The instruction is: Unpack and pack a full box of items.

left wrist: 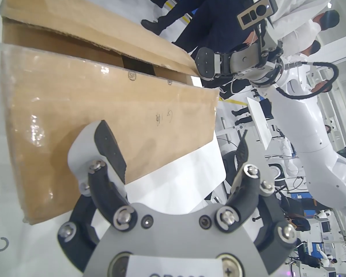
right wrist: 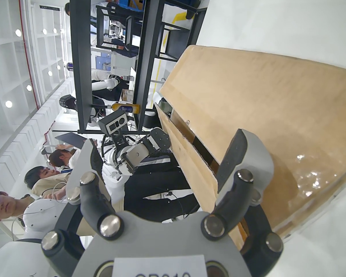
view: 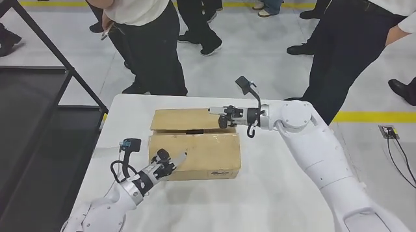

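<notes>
Cardboard box (view: 195, 146) on white tabletop (view: 260, 193), flaps nearly shut, dark gap between them. Left end effector (left wrist: 176, 148) open, near flap just ahead of one finger. Right end effector (right wrist: 164, 157) open, far flap just ahead.

Brown cardboard box (view: 195, 154), flaps nearly closed, narrow gap, on white table (view: 273, 193)

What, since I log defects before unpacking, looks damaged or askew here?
The cardboard box is not shut flat: its far flap sits slightly lifted, leaving a dark gap between the two flaps, and that flap's edge looks ragged. Nothing is spilled.
</notes>
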### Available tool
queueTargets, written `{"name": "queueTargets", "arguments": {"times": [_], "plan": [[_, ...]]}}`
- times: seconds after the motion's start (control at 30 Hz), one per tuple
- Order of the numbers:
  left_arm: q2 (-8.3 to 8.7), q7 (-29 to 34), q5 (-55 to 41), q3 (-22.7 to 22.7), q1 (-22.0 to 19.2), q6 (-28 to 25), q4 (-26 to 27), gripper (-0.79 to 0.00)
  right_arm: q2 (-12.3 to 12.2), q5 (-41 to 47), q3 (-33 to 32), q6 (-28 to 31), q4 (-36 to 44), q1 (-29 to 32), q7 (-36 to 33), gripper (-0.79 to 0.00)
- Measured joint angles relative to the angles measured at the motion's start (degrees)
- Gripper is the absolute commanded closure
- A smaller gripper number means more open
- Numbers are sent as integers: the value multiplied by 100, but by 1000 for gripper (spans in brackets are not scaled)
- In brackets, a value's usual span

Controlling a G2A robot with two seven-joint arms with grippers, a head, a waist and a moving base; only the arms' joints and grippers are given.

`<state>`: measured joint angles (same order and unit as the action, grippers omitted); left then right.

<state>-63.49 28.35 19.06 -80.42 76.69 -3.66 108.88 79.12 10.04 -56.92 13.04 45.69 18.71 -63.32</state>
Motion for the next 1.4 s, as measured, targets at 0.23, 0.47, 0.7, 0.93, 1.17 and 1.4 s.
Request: {"name": "queueTargets", "arguments": {"times": [0.23,0.47,0.7,0.93,1.17,1.4], "plan": [[-32,-220,257,193,-104,178,-50,-785,-19,141,-7,-330,141,104,-236,-785],[-62,-426,251,266,-117,185,-54,-785,-34,251,-25,-349,69,179,-355,-785],[-65,-869,-894,-458,178,21,71,-785,-29,338,-26,-75,3,302,-244,-785],[-48,-1289,-1702,-1438,559,207,-77,-785,-33,351,-12,116,45,425,-183,-785],[-45,-1398,-2368,-2130,842,480,-319,-785,-48,363,-30,218,37,476,-196,-785],[-47,-1372,-2402,-2149,855,515,-324,-785,-49,358,-30,220,38,475,-190,-785]]}}
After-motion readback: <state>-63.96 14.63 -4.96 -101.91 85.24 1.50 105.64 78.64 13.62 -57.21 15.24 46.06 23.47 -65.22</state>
